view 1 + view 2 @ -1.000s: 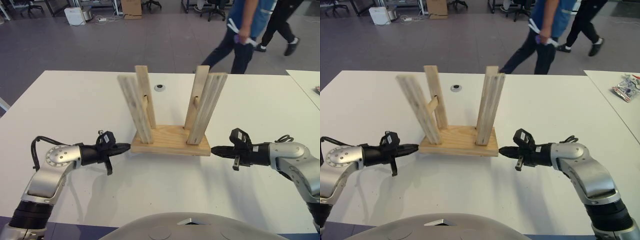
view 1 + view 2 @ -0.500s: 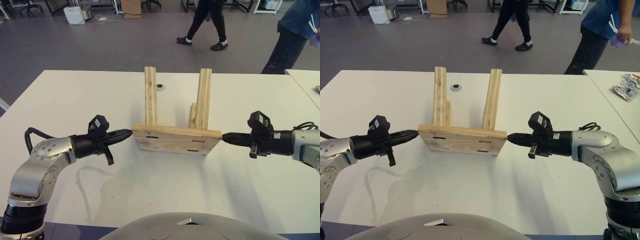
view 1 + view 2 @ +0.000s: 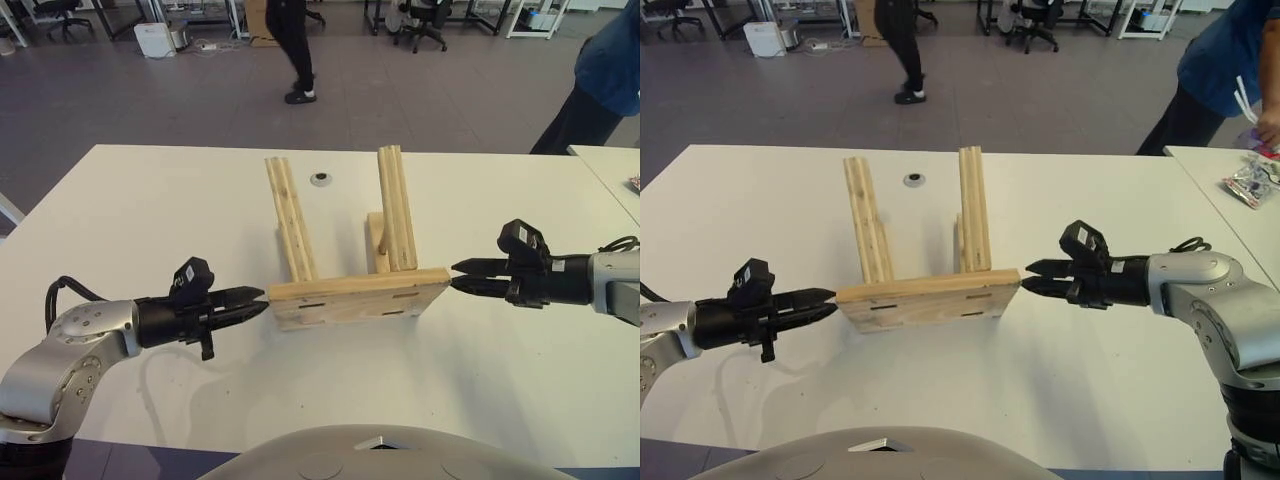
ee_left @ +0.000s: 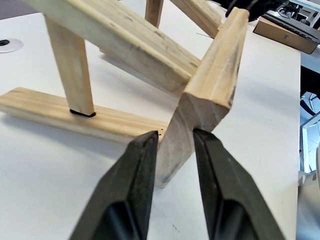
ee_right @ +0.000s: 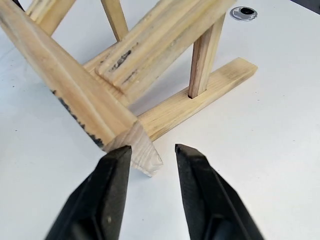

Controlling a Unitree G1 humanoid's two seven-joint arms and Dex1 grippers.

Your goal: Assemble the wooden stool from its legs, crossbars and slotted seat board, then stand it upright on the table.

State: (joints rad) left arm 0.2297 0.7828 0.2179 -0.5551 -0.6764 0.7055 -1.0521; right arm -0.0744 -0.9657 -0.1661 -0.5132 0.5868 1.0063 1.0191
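The stool (image 3: pixel 292 222) lies sideways on the surface (image 3: pixel 150 200); the left end effector (image 3: pixel 262 299) and right end effector (image 3: pixel 455 277), both parted and empty, sit at its seat ends.

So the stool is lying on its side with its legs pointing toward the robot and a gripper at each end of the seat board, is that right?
Not quite: the legs point away from the robot, as the left eye view shows. The stool does lie on its side, with the left gripper and right gripper at the ends of the seat board.
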